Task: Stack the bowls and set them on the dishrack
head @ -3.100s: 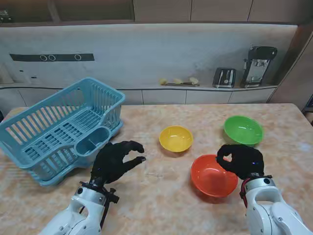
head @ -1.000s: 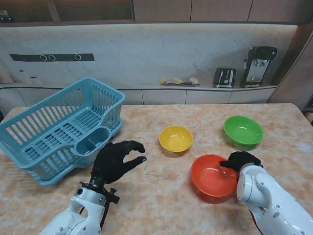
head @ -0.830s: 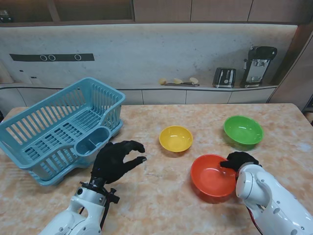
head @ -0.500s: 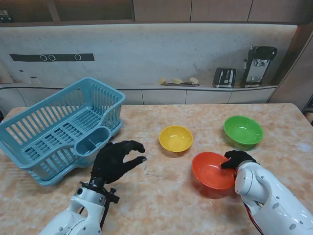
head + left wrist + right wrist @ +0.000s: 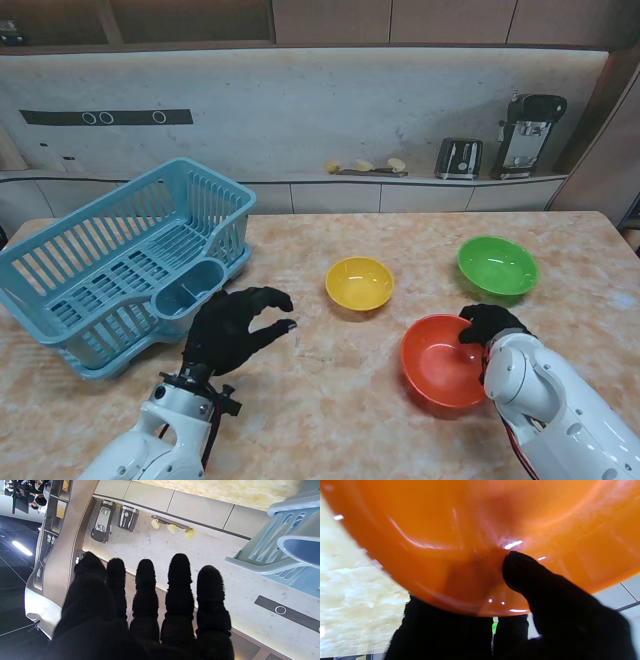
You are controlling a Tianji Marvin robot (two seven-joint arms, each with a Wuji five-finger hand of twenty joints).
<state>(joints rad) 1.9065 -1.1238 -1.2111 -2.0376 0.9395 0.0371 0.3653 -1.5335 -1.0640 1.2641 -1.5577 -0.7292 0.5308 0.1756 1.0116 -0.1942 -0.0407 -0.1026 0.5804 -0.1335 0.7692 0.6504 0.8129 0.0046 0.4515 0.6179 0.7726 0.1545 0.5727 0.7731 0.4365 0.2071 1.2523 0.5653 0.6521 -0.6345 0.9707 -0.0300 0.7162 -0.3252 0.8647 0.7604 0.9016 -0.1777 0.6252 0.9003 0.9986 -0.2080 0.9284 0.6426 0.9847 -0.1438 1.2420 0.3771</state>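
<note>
Early stage. Right hand [image 5: 488,325] pinching rim of orange bowl [image 5: 440,362], bowl tilted, seems just off surface [image 5: 330,400]. Yellow bowl [image 5: 359,282] ahead-left of it, green bowl [image 5: 497,264] just beyond. Nothing stacked yet; dishrack [image 5: 120,262] holds no bowls. Left hand [image 5: 232,325] loosely curled, holding nothing, beside rack.

Orange bowl [image 5: 441,361], yellow bowl [image 5: 359,282], green bowl [image 5: 497,264], light-blue dishrack [image 5: 120,262], black-gloved robot hands, beige marbled table [image 5: 330,400].

yellow bowl [image 5: 359,282] between orange bowl [image 5: 441,361] and dishrack [image 5: 120,262].
</note>
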